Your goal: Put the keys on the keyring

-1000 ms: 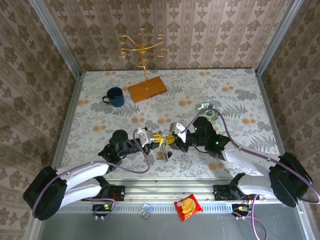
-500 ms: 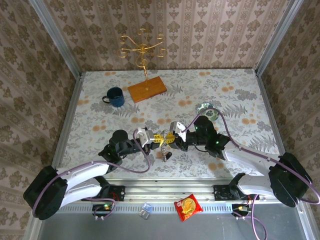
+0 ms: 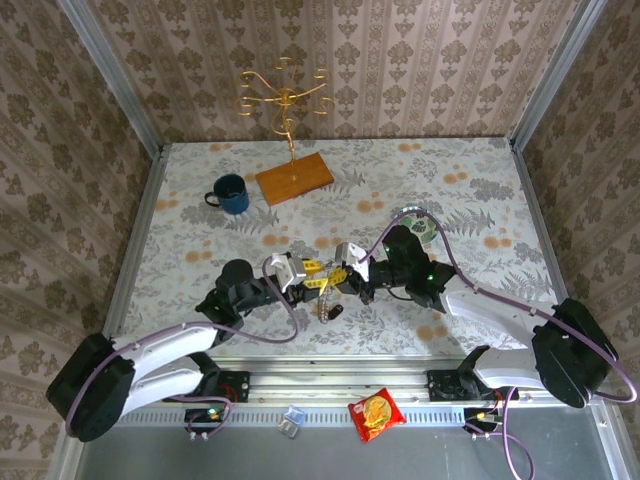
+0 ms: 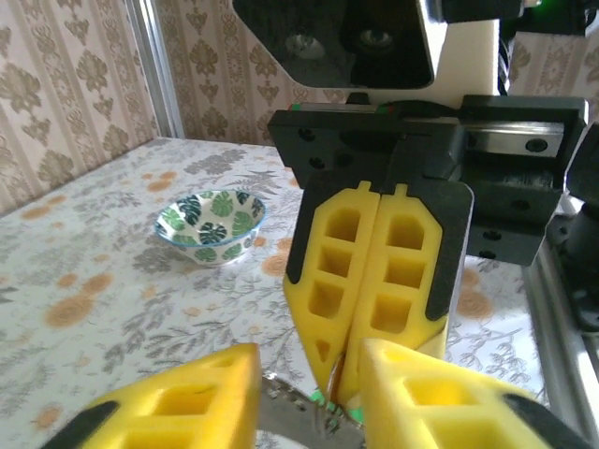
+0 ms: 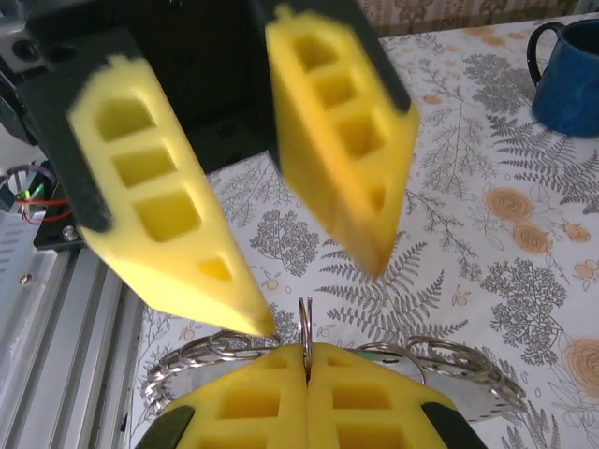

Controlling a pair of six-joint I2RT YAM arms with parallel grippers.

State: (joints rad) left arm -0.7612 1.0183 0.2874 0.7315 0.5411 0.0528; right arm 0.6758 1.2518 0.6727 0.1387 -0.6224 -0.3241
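Seen from the top camera, the left gripper (image 3: pixel 308 273) and the right gripper (image 3: pixel 338 279) meet tip to tip over the near middle of the table (image 3: pixel 470 170). The keys (image 3: pixel 326 306) dangle as a small dark cluster just below that meeting point, on the near side. The jaws are too small here to tell how they stand. A blue mug (image 3: pixel 230 193) stands well apart at the far left, and a bowl (image 3: pixel 414 222) sits just behind the right arm.

In the left wrist view, the left gripper (image 4: pixel 309 360) has its yellow pads spread apart. A strip of silver metal with a speck of green lies low in the gap between them. Facing it, the right gripper (image 4: pixel 339 379) has both pads pressed flat together, their tips pointing down into that gap.

In the right wrist view, the right gripper (image 5: pixel 306 348) is closed on the keyring (image 5: pixel 305 327), a thin wire loop that stands upright and edge-on in the seam between its pads. More silver loops fan out to either side just behind the pad tips. The left gripper (image 5: pixel 318 295) hangs above with its fingers wide, and the pinched loop is just below the space between them. The tip of one finger (image 5: pixel 159 215) comes close beside the loops.
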